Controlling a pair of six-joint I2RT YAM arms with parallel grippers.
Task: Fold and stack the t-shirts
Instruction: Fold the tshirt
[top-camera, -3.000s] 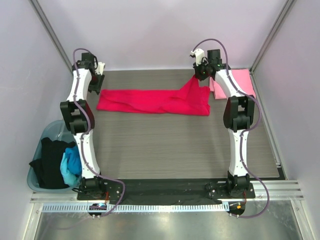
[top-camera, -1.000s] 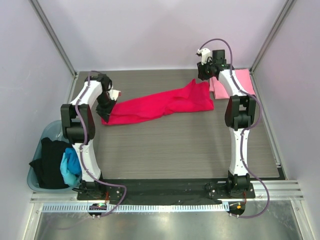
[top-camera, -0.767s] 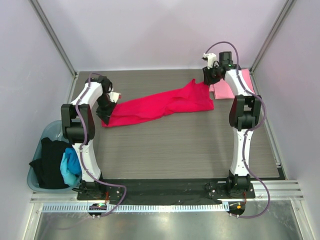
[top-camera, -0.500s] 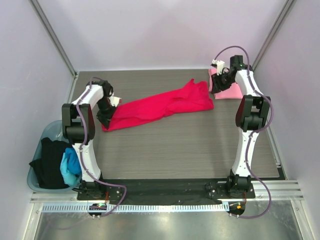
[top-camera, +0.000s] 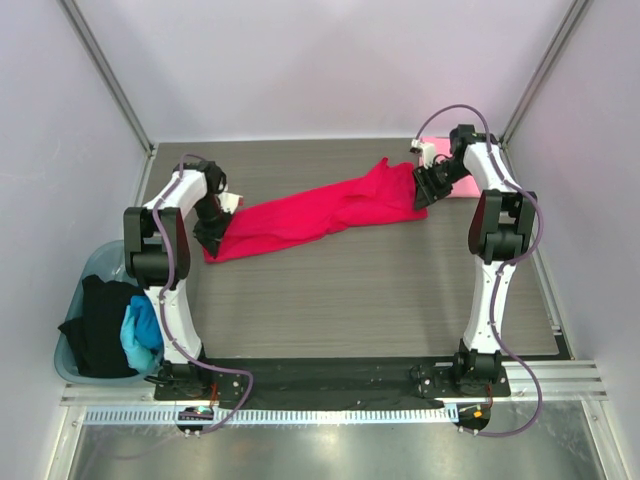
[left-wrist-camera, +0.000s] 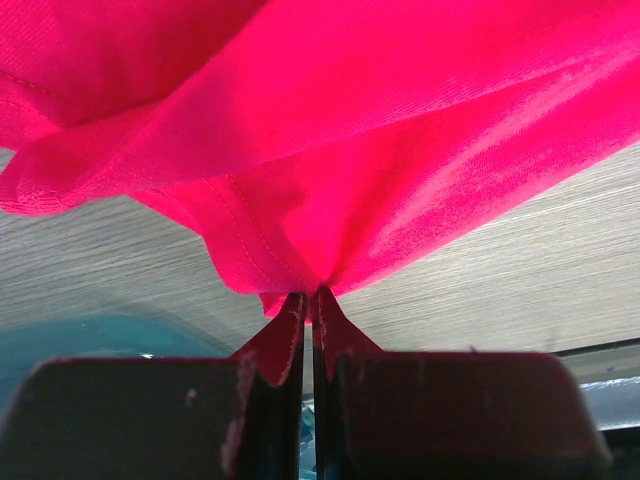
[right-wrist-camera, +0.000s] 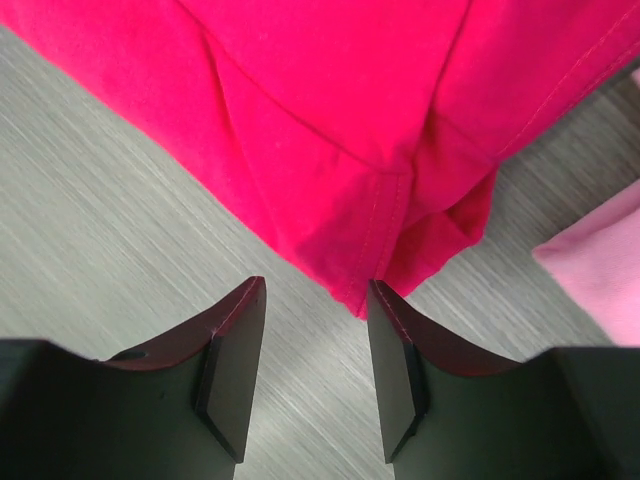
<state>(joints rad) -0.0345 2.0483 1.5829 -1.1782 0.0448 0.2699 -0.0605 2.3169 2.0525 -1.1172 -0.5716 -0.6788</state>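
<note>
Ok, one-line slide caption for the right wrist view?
Open right gripper poised at the hem of the crimson t-shirt on the grey table, pink t-shirt at right.

Two slim arms, same build. Shell of left arm (top-camera: 172, 305): white links, black joint blocks between. Thin purple cable (top-camera: 238, 364) loops out near its foot and runs along links. Shell of right arm (top-camera: 485, 300): white and black likewise, second purple cable (top-camera: 462, 107) curving above wrist. Small white housing by each wrist. Feet bolted to black base plate (top-camera: 330, 378). Left fingers (left-wrist-camera: 285, 345): black, flat, tapering to thin tips. Right fingers (right-wrist-camera: 235, 350): black, thick, wedge-shaped, bevelled inner faces.
</note>
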